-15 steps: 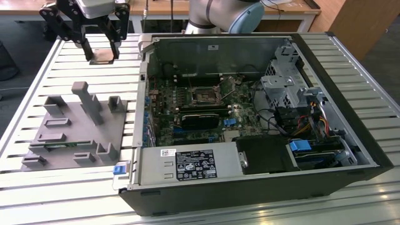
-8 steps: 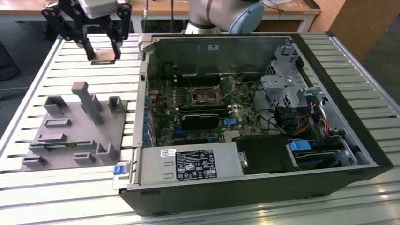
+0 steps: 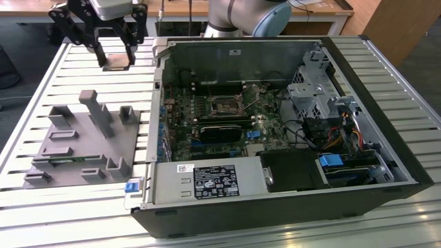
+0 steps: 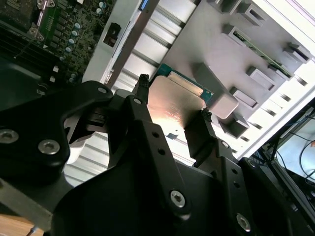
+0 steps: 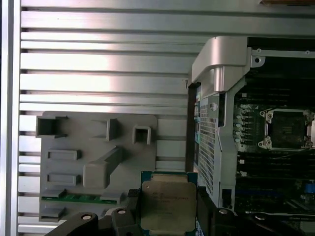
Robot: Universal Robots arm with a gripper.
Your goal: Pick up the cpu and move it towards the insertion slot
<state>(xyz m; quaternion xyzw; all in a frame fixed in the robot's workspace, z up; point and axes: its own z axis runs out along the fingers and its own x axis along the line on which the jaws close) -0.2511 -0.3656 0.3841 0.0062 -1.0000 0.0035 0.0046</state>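
the black two-fingered gripper (image 3: 114, 53) is hanging above the slatted silver metal table (image 3: 82, 77), off to the exterior view's left of the open black computer case (image 3: 386, 170), and its fingers are clamped on the cpu (image 3: 119, 61) — a small flat square chip with a shiny silver top. in both wrist views the chip (image 4: 173, 105) (image 5: 168, 205) is sitting between the two dark fingers, held by its opposite edges and lifted clear of the table.

below it on the table, nearer the camera, the grey plastic fixture plate with raised rectangular blocks (image 3: 82, 139) is lying flat. the insertion slot (image 3: 225, 104), a small dark square socket framed in silvery metal, is sitting in the green circuit board (image 3: 206, 129) inside the case, well apart from the chip; in the first wrist view it (image 5: 287, 129) is showing past the case's pale grey wall.

behind the table, the arm's pale grey body (image 3: 241, 15) is rising beside a wooden desk (image 3: 324, 6) — and a wooden cabinet (image 3: 399, 26) is standing at the exterior view's right.
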